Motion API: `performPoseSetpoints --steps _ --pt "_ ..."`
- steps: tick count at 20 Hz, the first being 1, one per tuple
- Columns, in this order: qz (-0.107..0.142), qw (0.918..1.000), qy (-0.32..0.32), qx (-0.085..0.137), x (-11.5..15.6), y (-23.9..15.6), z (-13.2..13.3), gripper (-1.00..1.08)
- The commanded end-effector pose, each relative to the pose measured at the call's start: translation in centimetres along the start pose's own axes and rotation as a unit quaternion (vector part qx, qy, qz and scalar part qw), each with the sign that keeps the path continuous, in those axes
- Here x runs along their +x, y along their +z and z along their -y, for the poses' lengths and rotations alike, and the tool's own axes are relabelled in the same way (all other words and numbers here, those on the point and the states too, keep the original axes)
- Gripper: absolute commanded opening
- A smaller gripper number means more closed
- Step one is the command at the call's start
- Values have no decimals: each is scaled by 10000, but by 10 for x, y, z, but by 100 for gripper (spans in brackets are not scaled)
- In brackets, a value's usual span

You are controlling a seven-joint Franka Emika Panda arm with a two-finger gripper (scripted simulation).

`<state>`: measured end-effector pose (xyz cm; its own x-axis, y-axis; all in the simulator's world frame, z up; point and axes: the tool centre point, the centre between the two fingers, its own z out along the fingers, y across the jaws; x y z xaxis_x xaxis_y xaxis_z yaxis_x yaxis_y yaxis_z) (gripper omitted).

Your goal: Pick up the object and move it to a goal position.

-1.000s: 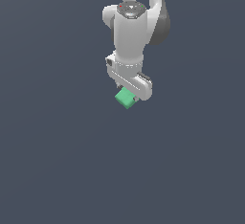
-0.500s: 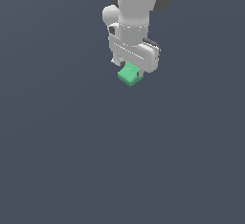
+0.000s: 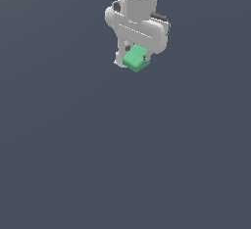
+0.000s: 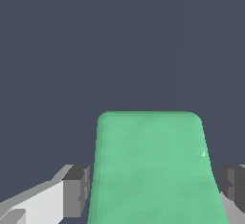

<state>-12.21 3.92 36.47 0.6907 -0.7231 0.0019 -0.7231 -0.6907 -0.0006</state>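
Note:
The object, a small mint-green cube [image 3: 136, 59], hangs in the air near the top of the exterior view, held between the fingers of my white gripper [image 3: 133, 60]. The gripper is shut on it, and the arm rises out of the frame above. In the wrist view the cube [image 4: 152, 168] fills the lower middle of the picture, with a grey finger pad [image 4: 76, 191] pressed against one side and the other pad [image 4: 233, 182] against the opposite side. No goal marker shows in either view.
A plain dark grey-blue surface [image 3: 122, 164] fills the background in both views. No other objects or edges are visible.
The gripper has risen steadily toward the top of the exterior view, carrying the green cube with it. The grip on the cube has not changed.

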Motion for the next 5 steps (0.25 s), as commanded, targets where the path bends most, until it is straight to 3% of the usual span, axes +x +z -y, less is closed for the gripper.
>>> performPoseSetpoints --steps 1,5 --pt "3 10000 1 -5 -3 -7 -2 -100" --pt "9 10000 -2 -3 -4 -9 -2 -100"
